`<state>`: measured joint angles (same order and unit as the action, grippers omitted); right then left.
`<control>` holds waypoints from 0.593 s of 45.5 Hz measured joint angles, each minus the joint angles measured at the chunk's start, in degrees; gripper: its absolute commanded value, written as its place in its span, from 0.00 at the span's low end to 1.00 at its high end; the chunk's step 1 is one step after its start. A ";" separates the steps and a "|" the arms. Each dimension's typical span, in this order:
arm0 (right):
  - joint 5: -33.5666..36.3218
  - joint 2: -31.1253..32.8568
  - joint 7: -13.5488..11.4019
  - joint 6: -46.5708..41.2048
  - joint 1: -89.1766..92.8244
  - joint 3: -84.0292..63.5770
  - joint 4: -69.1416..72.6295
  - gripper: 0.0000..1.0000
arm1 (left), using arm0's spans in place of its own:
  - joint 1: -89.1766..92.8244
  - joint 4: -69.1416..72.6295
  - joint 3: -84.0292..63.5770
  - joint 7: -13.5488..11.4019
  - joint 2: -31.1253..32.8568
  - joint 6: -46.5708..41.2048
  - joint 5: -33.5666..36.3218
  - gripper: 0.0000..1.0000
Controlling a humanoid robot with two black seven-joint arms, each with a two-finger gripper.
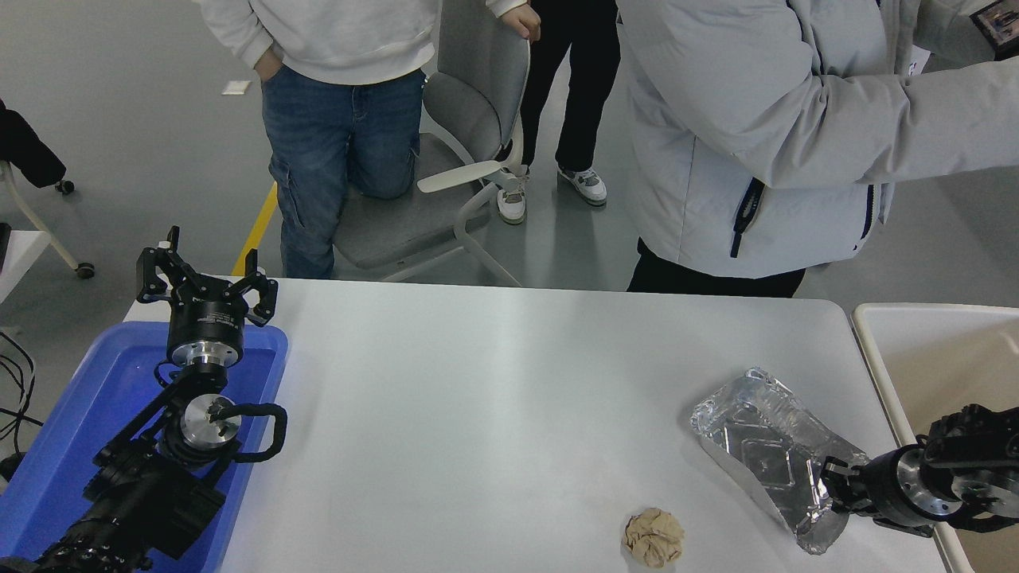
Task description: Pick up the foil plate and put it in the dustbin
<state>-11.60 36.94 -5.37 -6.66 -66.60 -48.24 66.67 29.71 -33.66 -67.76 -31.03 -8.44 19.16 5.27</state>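
The foil plate (764,442) is a shiny crinkled silver tray lying on the white table (478,398) near its right edge. My right gripper (832,485) comes in from the right edge and is closed on the tray's near right rim. The dustbin (931,358), beige with a cream rim, stands just past the table's right edge, behind the right arm. My left gripper (203,274) is parked open at the left, above the blue tray.
A blue plastic tray (95,414) sits at the table's left under the left arm. A crumpled tan paper ball (654,537) lies near the front edge. People stand at the far side, with a grey office chair (446,159) between them.
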 measured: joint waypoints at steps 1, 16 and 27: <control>-0.01 0.02 0.00 0.00 0.00 0.00 0.00 0.00 | 0.00 0.00 0.00 0.00 0.00 0.00 0.00 0.99; -0.25 0.81 0.07 -0.43 -0.66 0.05 0.09 0.00 | 0.00 0.00 0.00 0.00 0.00 0.00 0.00 0.99; -1.34 3.09 0.12 -1.31 -2.31 -0.16 0.45 0.00 | 0.00 0.00 0.00 0.00 0.00 0.00 0.00 0.99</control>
<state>-12.94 40.03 -5.25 -7.97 -68.91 -48.39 67.12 29.71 -33.66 -67.76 -31.02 -8.44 19.16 5.27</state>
